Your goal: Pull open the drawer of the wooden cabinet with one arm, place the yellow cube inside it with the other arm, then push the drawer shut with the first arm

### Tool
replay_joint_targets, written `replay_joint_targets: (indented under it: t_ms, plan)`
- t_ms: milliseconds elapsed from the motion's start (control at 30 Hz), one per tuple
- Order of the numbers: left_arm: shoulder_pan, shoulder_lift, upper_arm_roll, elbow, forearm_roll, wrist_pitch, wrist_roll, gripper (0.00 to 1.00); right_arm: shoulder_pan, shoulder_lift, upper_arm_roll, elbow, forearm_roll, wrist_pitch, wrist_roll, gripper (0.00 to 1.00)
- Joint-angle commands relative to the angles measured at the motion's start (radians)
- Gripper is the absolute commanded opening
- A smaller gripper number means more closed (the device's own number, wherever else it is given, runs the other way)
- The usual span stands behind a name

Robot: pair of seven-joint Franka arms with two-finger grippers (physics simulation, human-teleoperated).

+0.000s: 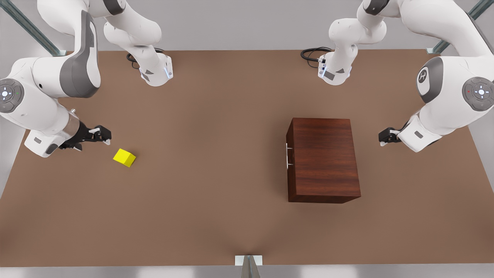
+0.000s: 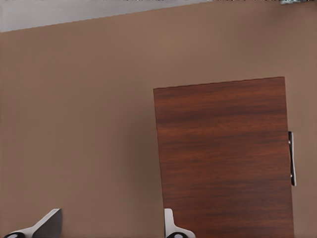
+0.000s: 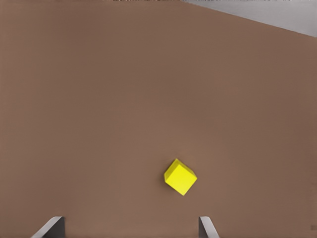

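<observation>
The wooden cabinet (image 1: 324, 158) (image 2: 223, 158) stands on the table toward the front view's right. Its drawer is shut, with the silver bar handle (image 1: 288, 155) (image 2: 292, 158) on the side facing the front view's left. My left gripper (image 1: 383, 138) (image 2: 110, 222) hovers open beside the cabinet's opposite side, apart from it. The yellow cube (image 1: 124, 157) (image 3: 180, 177) lies on the table at the front view's left. My right gripper (image 1: 103, 137) (image 3: 130, 225) is open just beside the cube, holding nothing.
The brown table (image 1: 216, 116) stretches wide between cube and cabinet. Both arm bases (image 1: 156, 71) (image 1: 334, 71) and a black cable (image 1: 312, 54) sit at the far edge. A metal bracket (image 1: 248, 261) stands at the near edge.
</observation>
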Motion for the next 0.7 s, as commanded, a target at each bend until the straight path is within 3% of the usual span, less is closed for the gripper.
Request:
replay_joint_targets:
  t_ms: [0, 100, 167, 367, 533, 667]
  plan:
    - [-0.004, 0.000, -0.001, 0.001, 0.007, 0.023, 0.001, 1.00, 0.000, -0.001, 0.000, 0.000, 0.001, 0.017, -0.067, 1.00]
    - [-0.107, 0.017, -0.004, 0.017, 0.015, -0.027, -0.084, 1.00, 0.000, -0.001, 0.000, 0.000, 0.001, 0.017, -0.067, 1.00]
    - [-0.296, 0.057, -0.004, 0.017, 0.128, -0.030, -0.497, 1.00, 0.000, -0.001, 0.000, 0.000, 0.001, 0.017, -0.067, 1.00]
    - [-0.632, 0.170, -0.004, 0.036, 0.182, -0.023, -1.019, 1.00, -0.003, 0.022, -0.008, -0.009, 0.004, 0.017, -0.061, 1.00]
    - [-0.696, 0.268, -0.004, 0.034, 0.249, 0.040, -1.126, 1.00, -0.037, 0.149, -0.012, -0.016, 0.062, 0.070, 0.379, 1.00]
    - [-0.693, 0.343, -0.002, 0.033, 0.271, 0.121, -1.166, 0.96, -0.055, 0.079, -0.002, -0.279, 0.008, 0.279, 0.542, 0.98]
